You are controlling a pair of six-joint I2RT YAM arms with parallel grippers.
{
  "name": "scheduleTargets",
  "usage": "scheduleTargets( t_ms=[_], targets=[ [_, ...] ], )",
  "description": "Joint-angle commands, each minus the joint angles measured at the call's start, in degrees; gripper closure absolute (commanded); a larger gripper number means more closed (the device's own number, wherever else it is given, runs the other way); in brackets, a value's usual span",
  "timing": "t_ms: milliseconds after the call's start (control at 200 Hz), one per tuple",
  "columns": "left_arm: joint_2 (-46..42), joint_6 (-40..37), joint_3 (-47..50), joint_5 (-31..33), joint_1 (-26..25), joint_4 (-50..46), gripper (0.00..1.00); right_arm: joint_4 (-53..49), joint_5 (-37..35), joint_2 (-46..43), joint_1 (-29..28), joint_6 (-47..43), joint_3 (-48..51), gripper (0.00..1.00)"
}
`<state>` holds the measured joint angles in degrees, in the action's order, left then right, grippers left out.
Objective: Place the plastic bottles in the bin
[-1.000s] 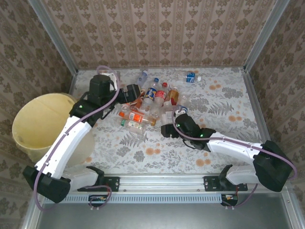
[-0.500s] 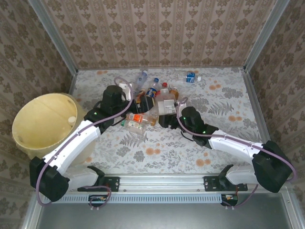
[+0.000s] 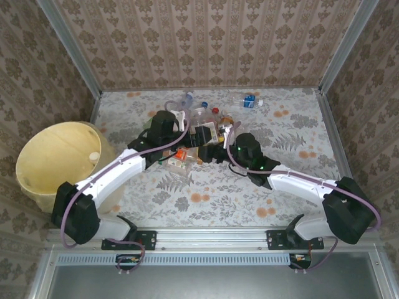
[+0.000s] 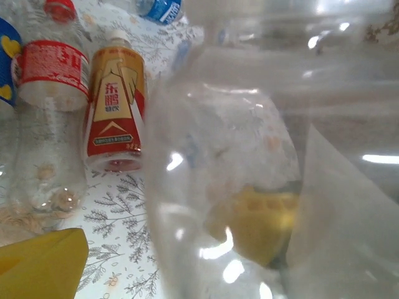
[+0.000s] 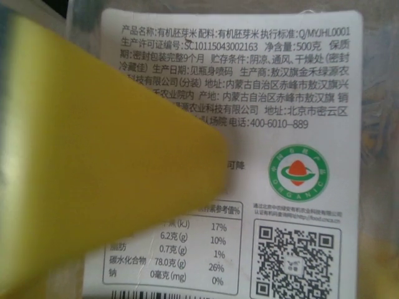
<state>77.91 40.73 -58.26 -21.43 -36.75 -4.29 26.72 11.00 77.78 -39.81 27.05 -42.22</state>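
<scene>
Bottles [image 3: 198, 117] lay heaped toward the far side of the table, well apart from the bin [image 3: 53, 159] at the left. Both arms stretched into the heap, the left gripper [image 3: 188, 132] parted wide and the right gripper [image 3: 211, 151] parted around a container. A clear bottle [image 4: 218, 162] crowded the left wrist view beside a yellow finger [image 4: 37, 261]. The sound course was to pinch that one squarely across its body and hold the right arm aside before swinging left.

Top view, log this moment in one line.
left gripper: in bottle pile | right gripper: pile's near edge | bin: left, apart | grips: left open, right around a container
</scene>
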Motion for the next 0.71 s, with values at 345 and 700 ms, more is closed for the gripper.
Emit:
scheduleTargets(
  t_ms=[345,700],
  targets=[
    [-1.0,0.9,-0.3,2.4,-0.4,4.9,0.43,0.2,6.6,0.7,-0.5,-1.9,-3.7,0.21],
    [-2.6,-1.3,-2.1,12.6,-0.3,-3.3,0.46,-5.8,5.9,-3.4,-0.4,-6.4,-3.7,0.00]
  ],
)
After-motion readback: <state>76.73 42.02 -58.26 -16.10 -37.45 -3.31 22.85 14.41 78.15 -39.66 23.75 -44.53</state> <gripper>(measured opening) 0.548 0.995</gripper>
